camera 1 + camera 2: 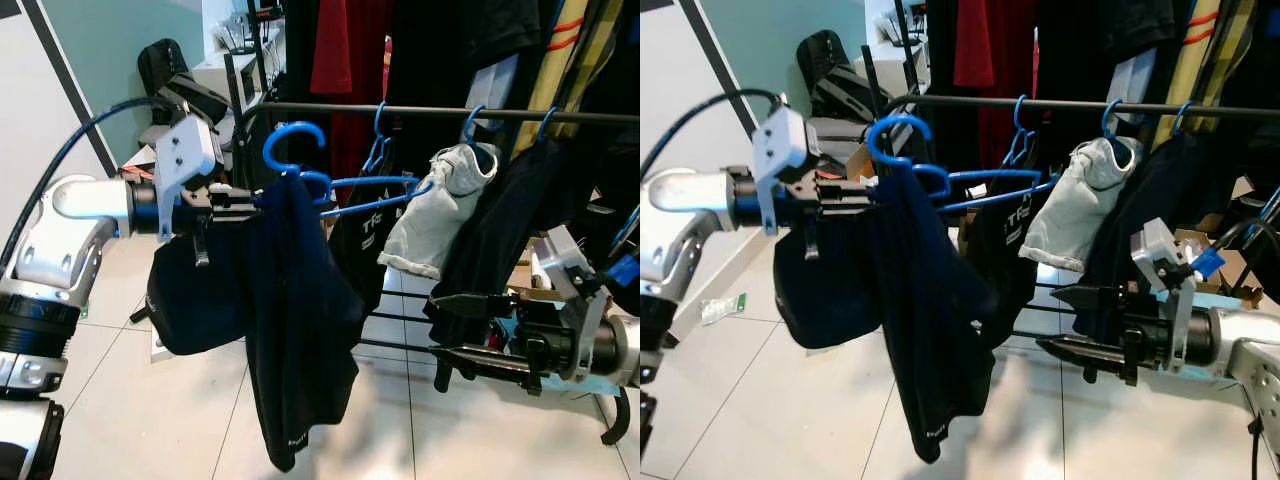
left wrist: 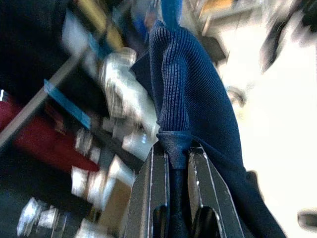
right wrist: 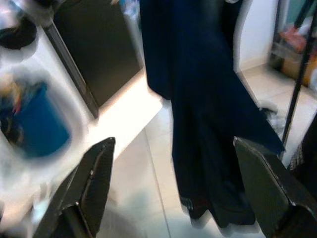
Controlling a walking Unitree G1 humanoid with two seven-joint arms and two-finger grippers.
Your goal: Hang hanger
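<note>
A blue plastic hanger [image 1: 300, 160] carrying a dark navy knit garment [image 1: 290, 320] is held up by the left gripper [image 1: 235, 203], just in front of and slightly below the black horizontal metal rail [image 1: 440, 113] of the clothes rack. The hanger's hook is seen level with the rail's left end but not over it. In the left wrist view the two black fingers [image 2: 153, 198] are clamped on a ribbed fold of the garment at the hanger's shoulder — no gap is visible between them and the cloth.

Along the rail, to the right of the held hanger, other blue hangers [image 1: 378, 130] are already hooked on; one bears a light grey crumpled garment [image 1: 440, 205], and a black printed shirt [image 1: 365, 240] hangs below the rail behind the held hanger's arm. A red garment [image 1: 335, 45] and dark clothing [image 1: 470, 40] are hung behind the rail, crowding that stretch.

The right gripper [image 1: 455, 328] is recorded low and to the right of the rail, below the grey garment — its fingers [image 3: 94, 183] are spread wide apart and nothing lies between them. The white tiled floor [image 1: 180, 420] is seen beneath the rail.
</note>
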